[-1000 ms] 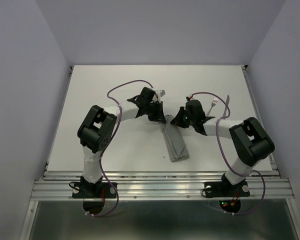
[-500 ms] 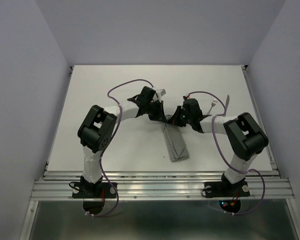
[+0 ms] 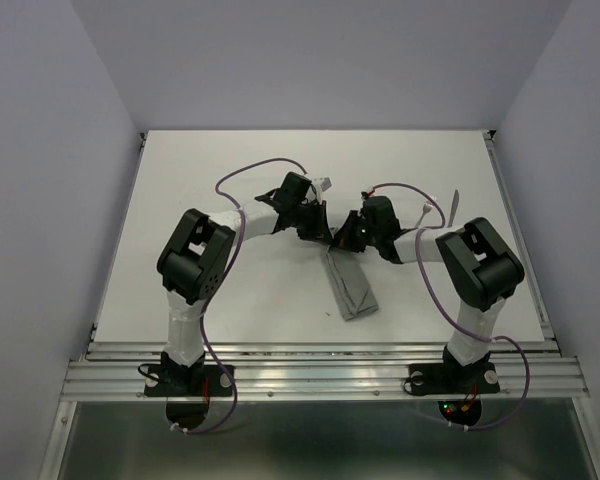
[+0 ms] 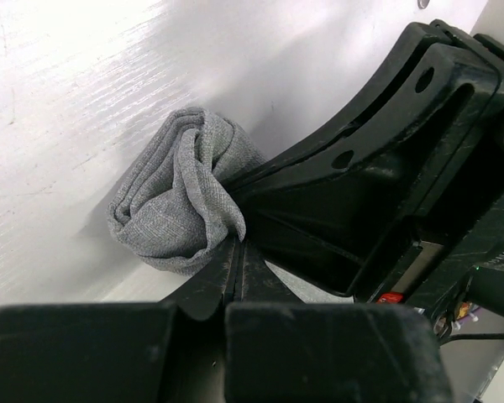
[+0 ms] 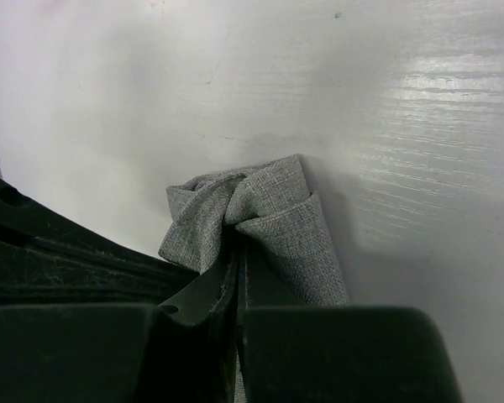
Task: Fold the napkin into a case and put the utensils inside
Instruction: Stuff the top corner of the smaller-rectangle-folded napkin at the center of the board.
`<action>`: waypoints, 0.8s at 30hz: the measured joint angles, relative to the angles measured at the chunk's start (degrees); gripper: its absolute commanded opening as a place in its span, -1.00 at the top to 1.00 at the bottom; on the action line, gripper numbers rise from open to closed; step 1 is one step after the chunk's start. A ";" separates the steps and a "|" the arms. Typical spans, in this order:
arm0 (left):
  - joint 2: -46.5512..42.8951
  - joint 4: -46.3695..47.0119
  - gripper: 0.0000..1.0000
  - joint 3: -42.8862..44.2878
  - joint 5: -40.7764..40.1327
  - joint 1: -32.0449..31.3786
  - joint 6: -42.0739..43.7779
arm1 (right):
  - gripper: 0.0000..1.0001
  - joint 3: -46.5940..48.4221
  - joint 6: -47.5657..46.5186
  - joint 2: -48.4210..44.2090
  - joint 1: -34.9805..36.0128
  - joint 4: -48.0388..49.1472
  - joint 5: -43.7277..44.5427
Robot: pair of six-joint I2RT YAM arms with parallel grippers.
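Here, the left gripper [image 4: 235,242] and right gripper [image 5: 237,242] are both clamped shut on the bunched far end of the napkin [image 3: 351,292], a folded strip at mid-table [image 3: 210,170]. Risk: opposed pulls may unfold the layers or slip the cloth free.

The napkin [image 3: 348,290] is plain mid-grey with a fine woven fleck, darker in its folds. The worktop [image 3: 230,170] is white, with faint streaked grain and pale patches of glare. The left fingers [image 4: 203,295] and right fingers [image 5: 203,290] are matte black, scuffed grey. The left arm [image 3: 195,260] and right arm [image 3: 480,265] have white links and black joints, with purple cables [image 3: 220,184]. A green light [image 3: 364,236] glows by the right wrist. The rail [image 3: 320,375] at the worktop's 6 o'clock edge is silver. The walls [image 3: 40,150] are pale lilac.
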 measured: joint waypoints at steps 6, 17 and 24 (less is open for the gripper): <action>0.24 -0.04 1.00 0.20 0.17 0.07 0.00 | 0.99 -2.27 0.55 -1.62 0.00 1.46 -0.52; 0.24 -0.66 1.00 0.20 0.17 0.11 0.33 | 0.99 -8.44 3.96 -4.92 0.00 7.89 -1.70; 0.24 -1.55 1.00 0.20 -0.22 0.50 1.14 | 0.99 -8.50 6.51 -1.88 -0.02 12.55 -3.91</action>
